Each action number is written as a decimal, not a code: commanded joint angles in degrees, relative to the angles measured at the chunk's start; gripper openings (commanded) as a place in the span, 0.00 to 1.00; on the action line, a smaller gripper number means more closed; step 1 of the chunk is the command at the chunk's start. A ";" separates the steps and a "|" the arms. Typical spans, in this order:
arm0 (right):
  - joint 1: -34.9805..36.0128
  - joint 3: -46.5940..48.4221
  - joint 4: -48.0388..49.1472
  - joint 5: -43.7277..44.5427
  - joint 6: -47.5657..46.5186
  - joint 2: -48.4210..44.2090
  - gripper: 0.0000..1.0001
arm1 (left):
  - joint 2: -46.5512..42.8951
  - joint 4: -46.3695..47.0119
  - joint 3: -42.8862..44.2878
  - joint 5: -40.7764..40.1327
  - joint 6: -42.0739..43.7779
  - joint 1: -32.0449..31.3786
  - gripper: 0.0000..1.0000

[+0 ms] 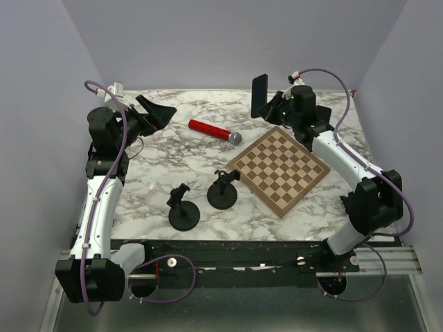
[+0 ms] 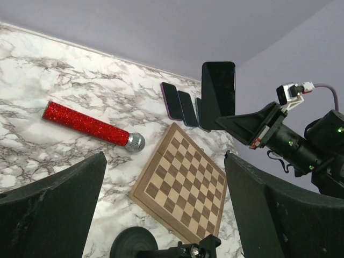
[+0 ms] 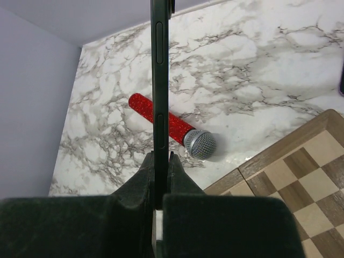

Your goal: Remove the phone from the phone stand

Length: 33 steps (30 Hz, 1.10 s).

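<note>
The right claw point(image 1: 270, 108) is clenched on the lower edge of the phone point(image 1: 259, 95), holding it upright above the worktop point(image 1: 159, 162) at about 1 o'clock from the worktop's middle. In the right wrist view the phone point(image 3: 159, 80) stands edge-on between the two pads. It is well apart from both black phone stands, one point(image 1: 223, 190) at about 6 o'clock and the other point(image 1: 183, 209) at about 7 o'clock. The left claw point(image 1: 165, 116) is released, jaws wide and holding nothing, at 10 o'clock. A red microphone point(image 1: 214, 130) lies at 11 o'clock, a chessboard point(image 1: 279, 169) at 3 o'clock. Spare phones point(image 2: 172, 101) lie by the back wall, just beside the held one
</note>
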 commanded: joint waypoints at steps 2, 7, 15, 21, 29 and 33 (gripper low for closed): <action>-6.28 -0.36 3.45 -8.79 4.27 2.21 0.01 | 0.11 0.66 0.24 0.02 -0.51 0.35 0.98; -10.23 4.78 2.92 -12.60 4.99 9.61 0.01 | 0.37 0.81 0.17 0.10 -0.71 0.55 0.98; -15.01 18.90 -1.94 -20.67 6.36 24.99 0.01 | 0.86 1.27 -0.01 0.41 -1.07 0.70 0.99; -15.93 28.18 -10.06 -20.41 3.20 32.69 0.01 | 0.99 1.69 -0.14 0.56 -0.67 0.76 0.99; -15.93 32.33 -11.69 -25.03 2.74 39.11 0.01 | 1.66 3.58 -0.78 2.46 -2.76 1.76 0.99; -15.93 34.44 -10.56 -26.44 3.33 42.80 0.01 | 1.85 4.19 -0.97 2.93 -3.27 1.98 0.98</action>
